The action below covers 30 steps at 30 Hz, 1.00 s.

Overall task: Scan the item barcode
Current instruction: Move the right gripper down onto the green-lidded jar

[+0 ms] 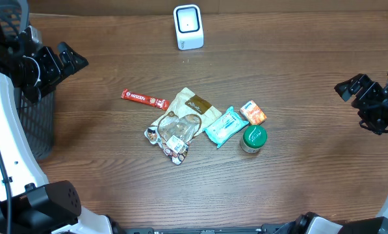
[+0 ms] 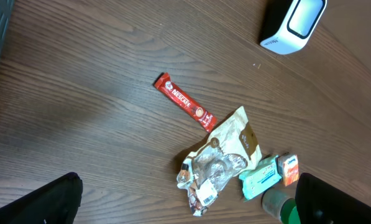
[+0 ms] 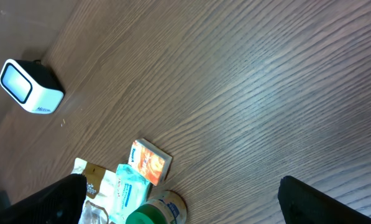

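The left hand (image 1: 69,62) hangs over the left end of the table (image 1: 297,58), its fingers spread wide with nothing between them. A dark mesh bin (image 1: 44,123) stands just beside it, under its arm.

The items lie in a small heap well to this hand's right, about midway to the other hand. Nearest the left hand is a red stick (image 1: 143,99), lying flat, its right end at the edge of a beige pouch (image 1: 195,106). A crumpled clear section is part of the pouch's near side. To the right of the pouch, touching it, lies a teal pack of wipes (image 1: 226,125). An orange box (image 1: 253,112) and a jar (image 1: 253,138) with a green lid sit just beside the wipes, on the side toward the right hand.

The white scanner (image 1: 188,26) stands upright at the table's far edge, between the two hands and well apart from the heap.

The right hand (image 1: 351,104) hangs well to the right of the jar, fingers wide apart and holding nothing.
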Motion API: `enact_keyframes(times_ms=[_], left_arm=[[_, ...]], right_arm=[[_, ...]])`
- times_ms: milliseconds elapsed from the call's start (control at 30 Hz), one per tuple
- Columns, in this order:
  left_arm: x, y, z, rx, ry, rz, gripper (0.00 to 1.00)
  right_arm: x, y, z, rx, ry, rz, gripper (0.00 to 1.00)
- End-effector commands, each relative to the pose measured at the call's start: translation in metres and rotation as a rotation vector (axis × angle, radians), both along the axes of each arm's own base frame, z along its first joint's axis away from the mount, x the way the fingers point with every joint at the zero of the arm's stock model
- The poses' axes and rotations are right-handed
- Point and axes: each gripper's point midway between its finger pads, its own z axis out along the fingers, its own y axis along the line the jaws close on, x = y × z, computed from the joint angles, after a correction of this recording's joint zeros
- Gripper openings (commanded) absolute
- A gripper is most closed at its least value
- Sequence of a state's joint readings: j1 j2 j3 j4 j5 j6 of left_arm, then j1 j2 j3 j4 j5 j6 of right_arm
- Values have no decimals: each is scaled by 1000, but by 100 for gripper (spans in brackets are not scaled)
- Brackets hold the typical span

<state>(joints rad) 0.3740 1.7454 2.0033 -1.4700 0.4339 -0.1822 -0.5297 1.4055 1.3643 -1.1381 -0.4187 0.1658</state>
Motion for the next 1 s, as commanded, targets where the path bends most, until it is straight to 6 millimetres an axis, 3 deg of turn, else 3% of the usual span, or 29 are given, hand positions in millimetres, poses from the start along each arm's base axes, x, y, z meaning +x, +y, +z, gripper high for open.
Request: enact_keyframes(times_ms=[0, 300, 433, 533, 733, 833, 900, 967], left_arm=[[1, -1, -3, -7, 10, 4, 100], [1, -1, -3, -7, 10, 3, 100], [1, -1, -3, -7, 9, 3, 100], [1, -1, -3, -7, 10, 4, 100], [1, -1, -3, -7, 10, 3, 100], [1, -1, -3, -7, 10, 4, 100], [1, -1, -3, -7, 10, 3, 100], [1, -1, -3, -7, 10, 4, 100]], right_arm=[[3, -3, 8, -9, -20, -7, 100], [17, -11, 17, -49, -89, -7, 100], [14, -4, 15, 9, -72, -28, 100], [10, 17, 15, 97, -72, 32, 100], [-8, 78, 2, 84, 20, 305, 88], [-18, 103, -9, 26, 107, 389, 89], [-26, 120, -14, 1, 155, 437, 98], [-33, 135, -18, -26, 203, 464, 100]])
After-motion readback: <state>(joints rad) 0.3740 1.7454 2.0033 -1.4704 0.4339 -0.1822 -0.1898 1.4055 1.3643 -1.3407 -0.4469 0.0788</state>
